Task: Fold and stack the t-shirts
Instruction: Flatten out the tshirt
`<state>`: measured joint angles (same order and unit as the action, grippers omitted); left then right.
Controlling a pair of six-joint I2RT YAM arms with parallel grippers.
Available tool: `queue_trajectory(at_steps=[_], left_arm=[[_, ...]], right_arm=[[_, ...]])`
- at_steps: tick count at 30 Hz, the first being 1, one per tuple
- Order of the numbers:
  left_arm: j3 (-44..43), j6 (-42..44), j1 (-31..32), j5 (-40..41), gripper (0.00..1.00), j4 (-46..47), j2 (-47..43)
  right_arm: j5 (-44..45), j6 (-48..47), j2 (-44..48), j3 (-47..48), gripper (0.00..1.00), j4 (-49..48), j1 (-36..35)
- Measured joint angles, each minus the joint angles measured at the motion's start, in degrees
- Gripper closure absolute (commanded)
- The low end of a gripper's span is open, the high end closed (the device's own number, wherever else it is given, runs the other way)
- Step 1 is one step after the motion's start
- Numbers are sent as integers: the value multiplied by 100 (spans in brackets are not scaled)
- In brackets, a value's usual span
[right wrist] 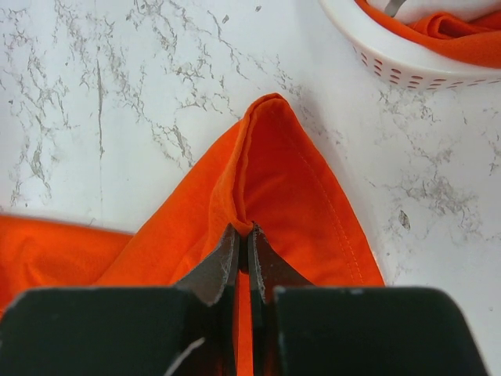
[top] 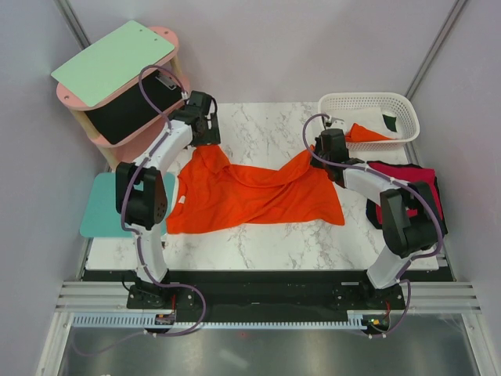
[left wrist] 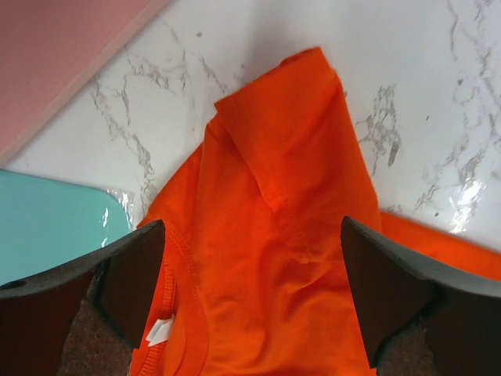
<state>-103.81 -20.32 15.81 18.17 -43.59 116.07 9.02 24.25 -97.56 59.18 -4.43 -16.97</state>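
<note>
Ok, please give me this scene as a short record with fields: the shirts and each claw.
main item: orange shirt, spread out, rumpled
left claw: open, over the shirt's shoulder
right claw: shut on a fold of the orange shirt
basket: holds a second orange cloth
right edge: red shirt lying on black cloth
mat: teal, at the left edge
</note>
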Motion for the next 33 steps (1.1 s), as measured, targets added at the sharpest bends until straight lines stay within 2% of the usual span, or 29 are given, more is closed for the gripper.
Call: queue_trajectory(at_steps=[4, 9, 18, 25, 29, 32, 33], left_arm=[[684, 7, 0, -20, 2, 267, -308], [765, 46, -33, -74, 5, 649, -317], [212, 55, -337, -487, 10, 1082, 667], [-107, 55, -468, -651, 11, 1049, 1189], [-415, 52, -466, -697, 17, 1073, 1279], [-610, 52, -448, -815, 30, 1080, 1357], [-664, 52, -444, -848, 31, 1097, 1399]], right_arm=[[-7, 0, -2, 0, 98, -15, 0], [-15, 0, -44, 0, 97, -114, 0], [-146, 20, -280, 0, 97, -131, 0], [-219, 48, -343, 0, 96, -144, 0], [-269, 57, -345, 0, 96, -162, 0], [-273, 61, -345, 0, 96, -173, 0], [-273, 61, -352, 0, 96, -181, 0]])
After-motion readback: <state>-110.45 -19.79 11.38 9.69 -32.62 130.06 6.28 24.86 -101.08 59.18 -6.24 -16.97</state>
